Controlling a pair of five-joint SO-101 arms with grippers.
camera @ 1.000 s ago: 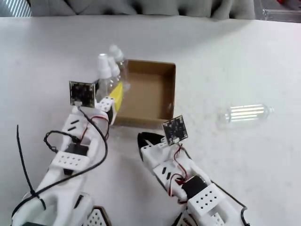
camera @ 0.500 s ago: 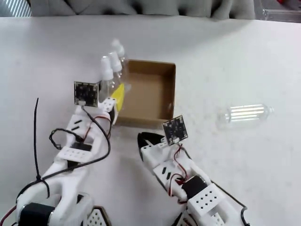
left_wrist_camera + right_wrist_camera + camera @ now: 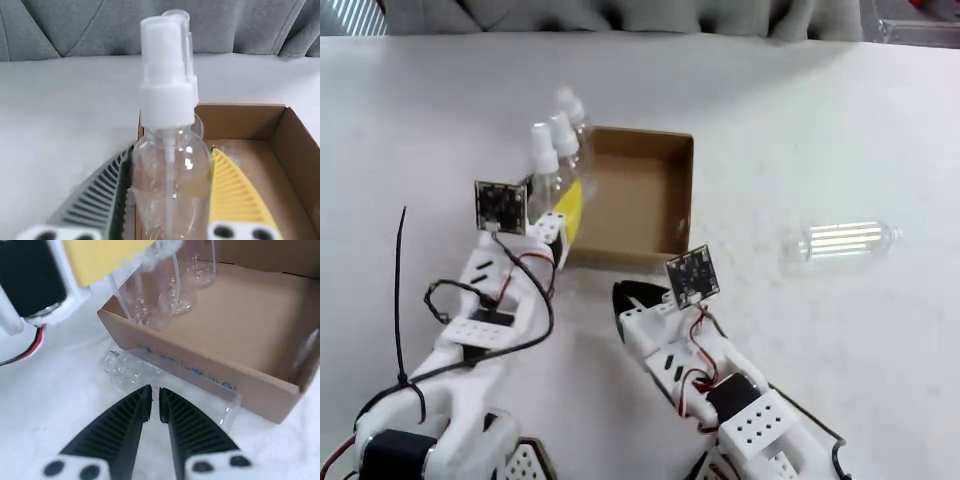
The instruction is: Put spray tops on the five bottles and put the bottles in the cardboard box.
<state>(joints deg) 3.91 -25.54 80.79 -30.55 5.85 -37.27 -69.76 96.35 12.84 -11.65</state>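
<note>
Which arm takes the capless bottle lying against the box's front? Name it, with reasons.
Right. The right end effector, empty and shut, hovers directly over the lying bottle. The left end effector is occupied, clamped on a spray-topped bottle at the cardboard box edge.

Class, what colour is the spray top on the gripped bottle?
White spray top, clearest in the left wrist view.
</note>
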